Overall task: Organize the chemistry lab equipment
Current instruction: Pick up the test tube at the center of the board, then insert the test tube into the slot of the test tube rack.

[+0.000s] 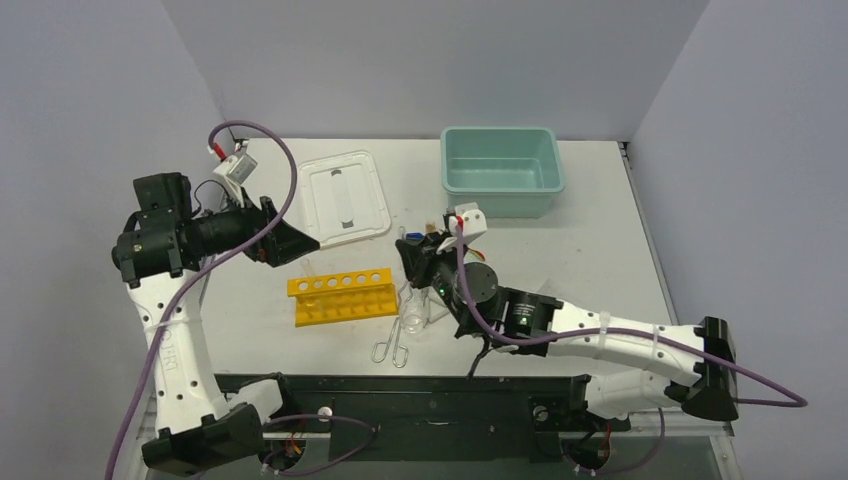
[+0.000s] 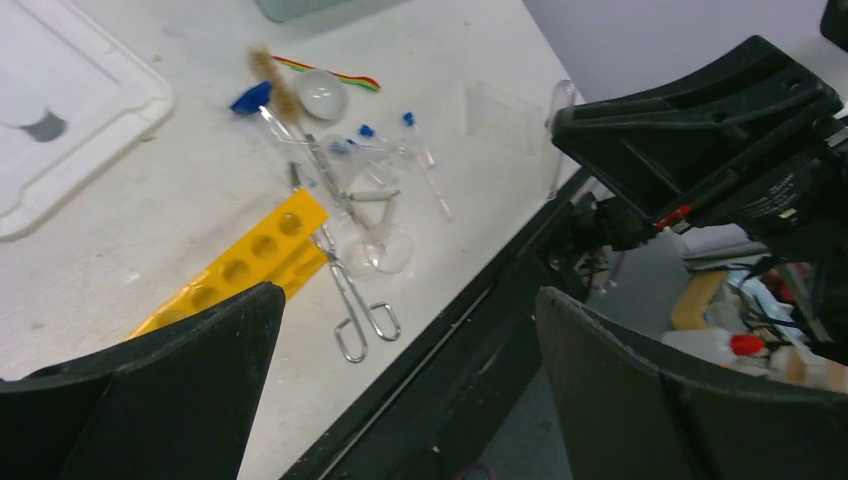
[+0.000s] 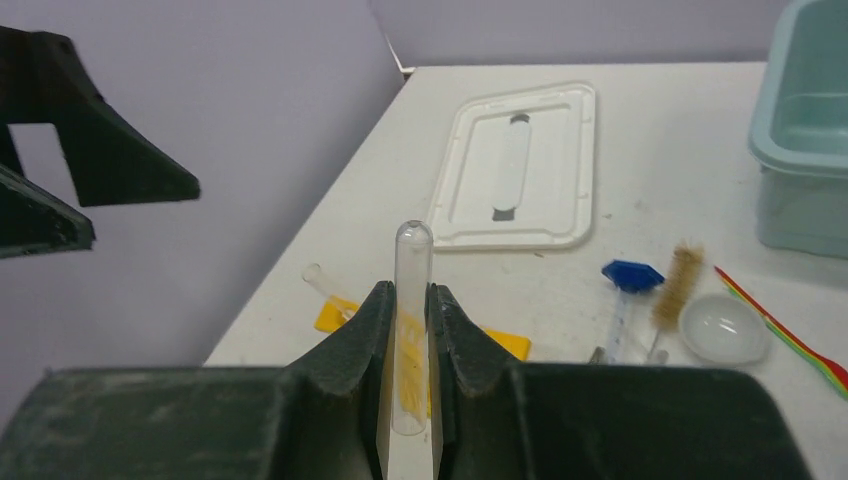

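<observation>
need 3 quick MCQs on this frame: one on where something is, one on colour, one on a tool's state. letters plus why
1. Where is the white lid?
A. lying flat, left of the teal tub
B. inside the tub
C. leaning on the back wall

2. What colour is the holed rack?
A. red
B. yellow
C. green

3. The right tool is:
A. open and empty
B. shut on a brush
C. shut on a glass tube

Answers:
1 A: the top view shows the lid flat beside the tub's left side.
2 B: the rack is plainly yellow in the top view.
3 C: the right wrist view shows the clear tube clamped between both fingers.
</observation>
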